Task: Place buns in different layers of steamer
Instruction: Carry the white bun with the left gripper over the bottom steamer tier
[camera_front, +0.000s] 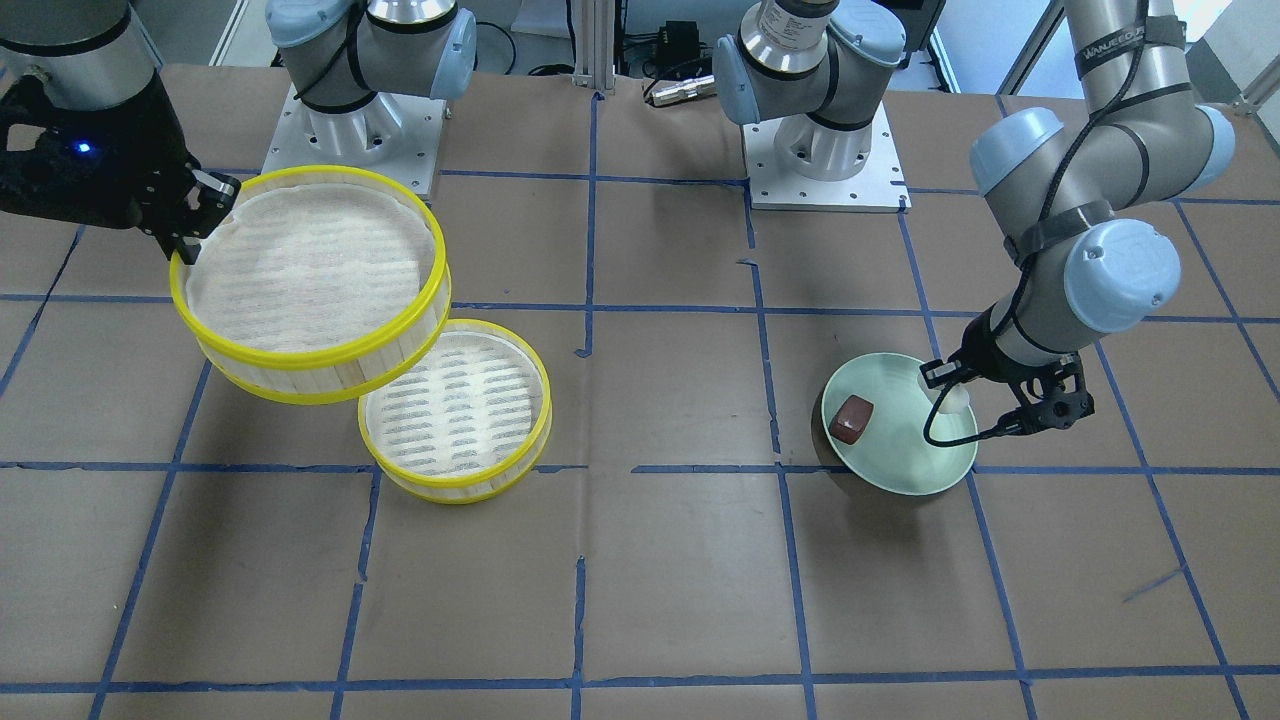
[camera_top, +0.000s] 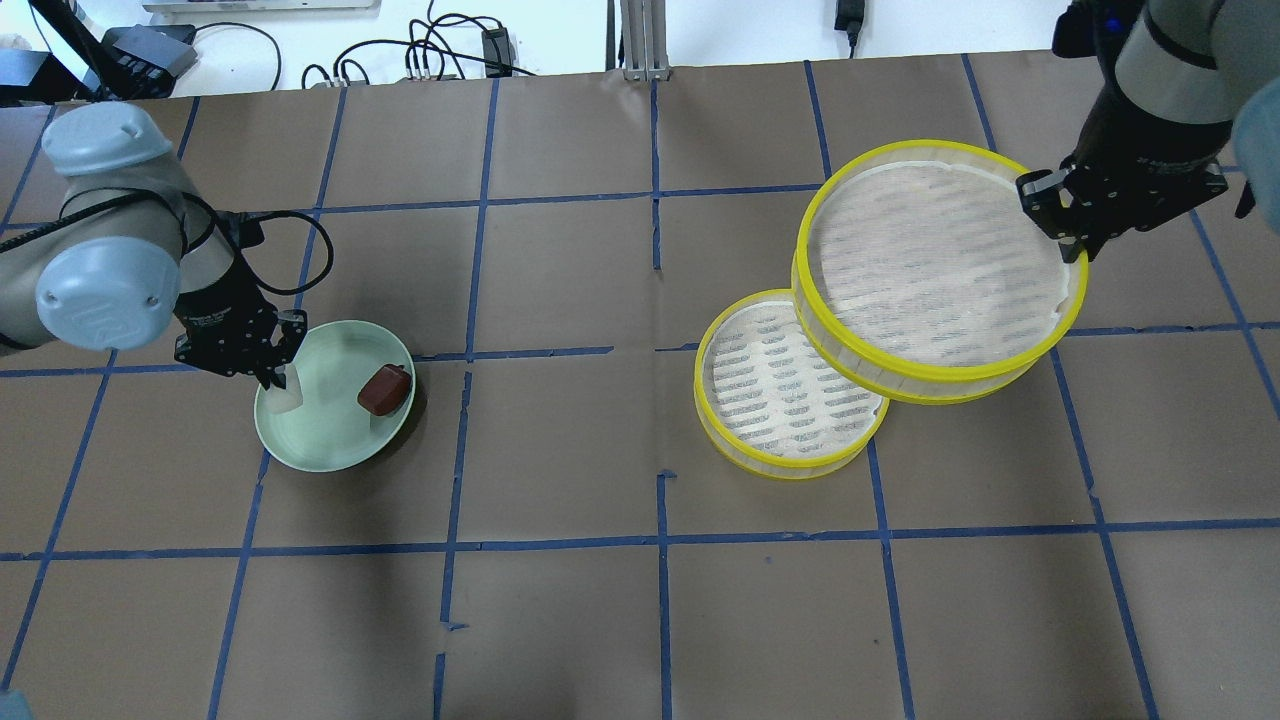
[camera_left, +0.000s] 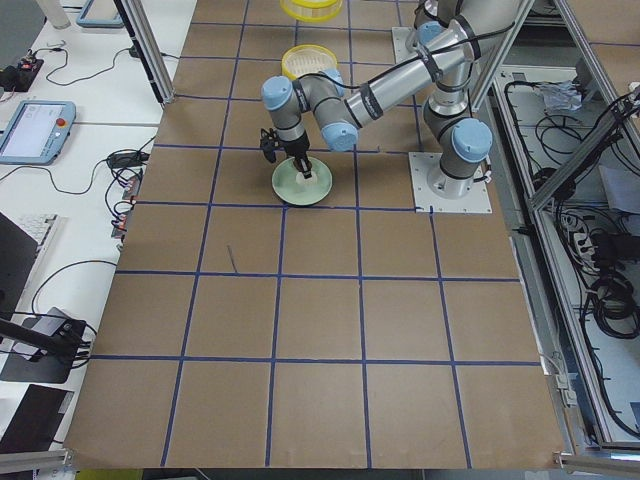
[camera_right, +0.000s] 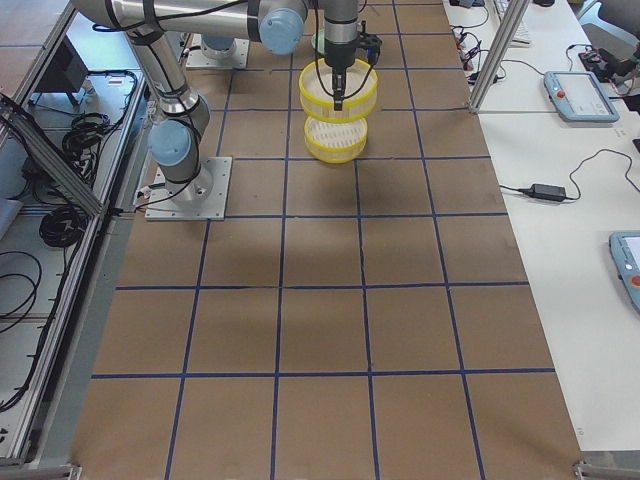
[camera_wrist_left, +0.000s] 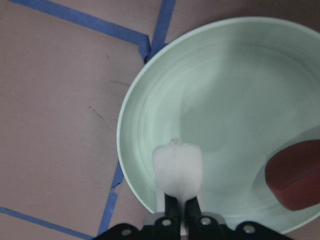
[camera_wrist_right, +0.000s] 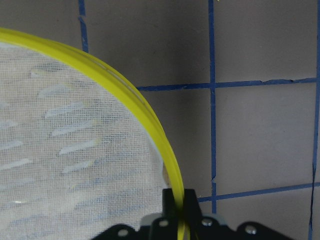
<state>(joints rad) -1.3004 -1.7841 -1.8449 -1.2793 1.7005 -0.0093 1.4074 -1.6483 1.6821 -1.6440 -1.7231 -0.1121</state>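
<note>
My left gripper (camera_top: 280, 380) is shut on the white bun (camera_top: 284, 393) at the edge of the pale green plate (camera_top: 330, 445); the wrist view shows the bun (camera_wrist_left: 178, 170) pinched between the fingers. The reddish-brown bun (camera_top: 385, 389) lies on the plate's other side, also in the front view (camera_front: 852, 419). My right gripper (camera_top: 1068, 235) is shut on the yellow rim of the upper steamer layer (camera_top: 935, 265) and holds it lifted and tilted, partly over the lower layer (camera_top: 785, 385), which sits on the table. Both layers are empty.
Brown paper with blue tape grid covers the table (camera_top: 560, 450). The two arm bases (camera_front: 825, 150) stand at the robot's edge. Cables and a monitor lie beyond the far edge in the overhead view.
</note>
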